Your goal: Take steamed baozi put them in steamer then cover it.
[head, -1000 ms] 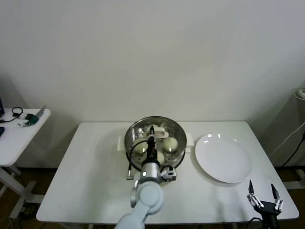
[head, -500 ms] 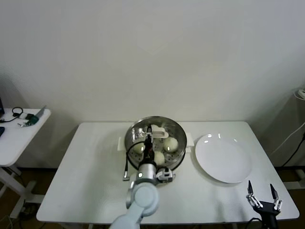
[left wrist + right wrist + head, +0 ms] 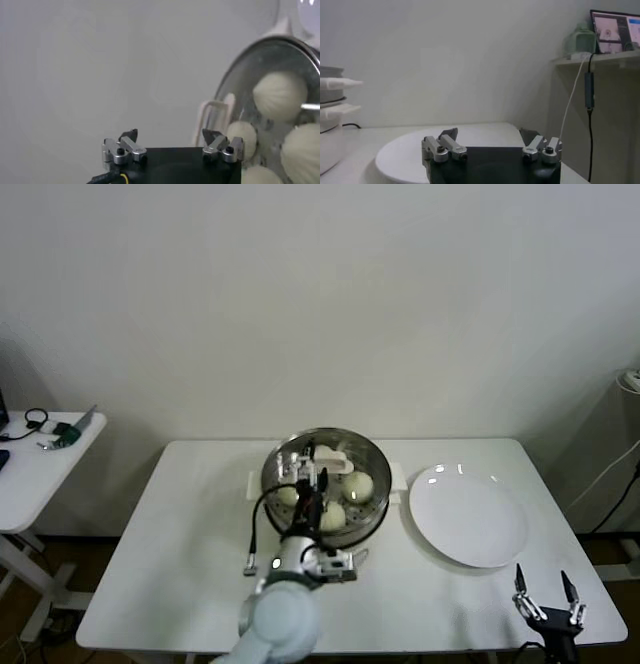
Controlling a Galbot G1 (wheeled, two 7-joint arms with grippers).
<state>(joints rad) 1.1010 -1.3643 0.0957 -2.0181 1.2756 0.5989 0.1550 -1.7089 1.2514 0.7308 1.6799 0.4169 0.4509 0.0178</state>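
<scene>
Two grippers stand wide open and hold nothing. The left gripper (image 3: 308,467) hangs over the steamer (image 3: 325,447), just above the steamed baozi (image 3: 358,483) that lie inside. The right gripper (image 3: 542,596) waits low by the counter's (image 3: 190,524) near right corner, beside the white plate (image 3: 468,514).

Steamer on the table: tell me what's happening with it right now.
The left gripper hangs open over the steamer, holding nothing. The steamed baozi lie on the perforated tray inside; the left wrist view shows four. The white plate beside the steamer is bare. The right gripper waits open at the table's near right corner. The steamer is covered with a clear lid.
</scene>
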